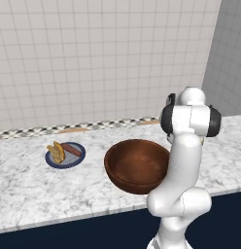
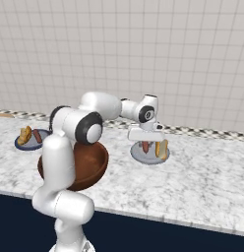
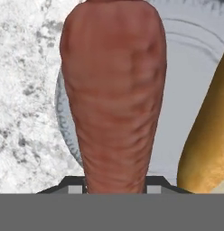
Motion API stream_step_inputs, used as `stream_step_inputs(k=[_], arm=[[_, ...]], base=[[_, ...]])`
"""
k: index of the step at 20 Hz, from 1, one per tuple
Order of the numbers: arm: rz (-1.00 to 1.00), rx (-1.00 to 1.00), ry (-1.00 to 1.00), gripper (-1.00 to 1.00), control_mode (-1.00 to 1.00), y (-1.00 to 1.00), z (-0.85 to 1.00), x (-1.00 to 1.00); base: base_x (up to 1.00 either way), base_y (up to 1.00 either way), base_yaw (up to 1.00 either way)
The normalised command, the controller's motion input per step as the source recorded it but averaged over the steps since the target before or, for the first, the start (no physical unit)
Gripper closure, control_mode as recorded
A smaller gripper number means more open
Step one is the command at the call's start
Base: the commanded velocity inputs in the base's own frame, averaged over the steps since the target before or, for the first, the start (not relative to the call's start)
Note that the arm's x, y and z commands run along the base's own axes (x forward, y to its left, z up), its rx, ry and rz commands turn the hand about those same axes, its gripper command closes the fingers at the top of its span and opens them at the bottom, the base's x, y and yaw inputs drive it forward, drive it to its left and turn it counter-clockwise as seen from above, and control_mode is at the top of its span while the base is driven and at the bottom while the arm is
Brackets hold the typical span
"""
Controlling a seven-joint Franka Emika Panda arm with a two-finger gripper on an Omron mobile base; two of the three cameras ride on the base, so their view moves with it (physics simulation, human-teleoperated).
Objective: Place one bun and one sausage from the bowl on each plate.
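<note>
Clamped on the second sausage, the end effector hangs just above the paler plate, holding the sausage end-down so it can be set beside the bun already lying there. In the hand view the sausage covers the plate's left part, the bun at its right. Left of it, the wooden bowl looks empty. Farther left on the counter, the navy-rimmed plate carries its own bun and sausage, so this release probably ends the task.
</note>
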Motion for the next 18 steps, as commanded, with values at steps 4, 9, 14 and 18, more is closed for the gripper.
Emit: stream_step_inputs(k=[4, 9, 14, 18], arm=[[0.00, 0.00, 0.03, 1.00, -1.00, 0.00, -0.17, 0.12], [0.00, 0.00, 0.00, 1.00, -1.00, 0.00, -0.35, 0.07], [0.00, 0.00, -0.02, 1.00, -1.00, 0.00, -0.14, 0.14], [0.00, -0.02, 0.00, 1.00, -1.00, 0.00, 0.01, 0.16]], base=[[0.00, 0.00, 0.00], [0.00, 0.00, 0.00], [0.00, 0.00, 0.00], [0.00, 0.00, 0.00]])
